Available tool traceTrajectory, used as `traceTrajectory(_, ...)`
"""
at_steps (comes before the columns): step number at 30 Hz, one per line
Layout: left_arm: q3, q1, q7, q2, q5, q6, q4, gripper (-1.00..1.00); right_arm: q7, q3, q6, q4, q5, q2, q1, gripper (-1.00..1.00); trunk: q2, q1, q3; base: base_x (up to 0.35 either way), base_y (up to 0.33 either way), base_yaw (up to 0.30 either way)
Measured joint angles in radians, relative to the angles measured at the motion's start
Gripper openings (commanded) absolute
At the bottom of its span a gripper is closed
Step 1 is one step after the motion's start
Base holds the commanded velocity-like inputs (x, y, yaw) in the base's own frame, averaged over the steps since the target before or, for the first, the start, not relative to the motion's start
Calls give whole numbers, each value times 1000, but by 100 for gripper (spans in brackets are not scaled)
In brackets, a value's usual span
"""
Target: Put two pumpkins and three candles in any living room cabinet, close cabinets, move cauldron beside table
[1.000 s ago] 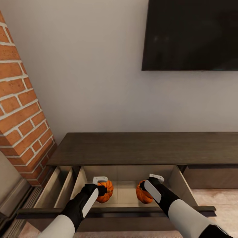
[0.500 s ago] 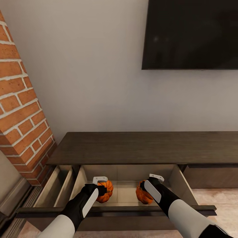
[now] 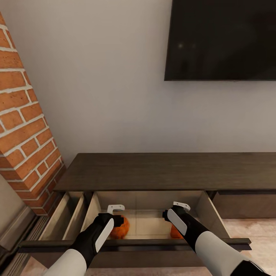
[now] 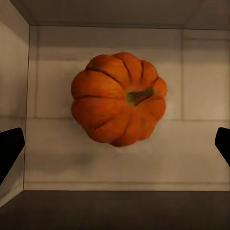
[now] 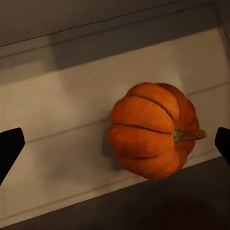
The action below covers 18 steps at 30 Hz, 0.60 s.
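The dark-brown cabinet (image 3: 168,170) has its wide drawer (image 3: 134,242) pulled out below me. Both pumpkins lie on the pale drawer floor. One pumpkin (image 3: 122,227) (image 4: 120,98) sits under my left gripper (image 3: 115,210) (image 4: 115,148). The other pumpkin (image 3: 175,232) (image 5: 153,136) lies on its side under my right gripper (image 3: 180,207) (image 5: 115,146), partly hidden by that arm in the head view. Both grippers hang open above the drawer, their black fingertips (image 4: 9,143) (image 5: 9,143) wide apart and clear of the pumpkins. Candles, cauldron and table are out of view.
A brick pillar (image 3: 23,126) rises at the left and a dark TV (image 3: 222,38) hangs on the wall above the cabinet. A narrower open compartment (image 3: 67,218) lies left of the wide drawer. Beige floor (image 3: 253,230) shows at the right.
Both grippers have opened and let go. The two pumpkins have dropped from between the fingers down onto the drawer floor. The arms have stayed where they were.
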Motion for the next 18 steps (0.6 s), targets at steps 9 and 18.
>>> traceTrajectory(9, 3, 0, 0, 0, 3, 1, -1, 100, 3, 0, 1, 0, 0, 0, 0, 100, 42, -23, 19, 0, 0, 0)
traceTrajectory(18, 9, 0, -3, 3, 5, 13, -43, 100, 0, -1, 14, 1, -8, 0, 0, 100, 105, -57, 47, 0, 0, 0)
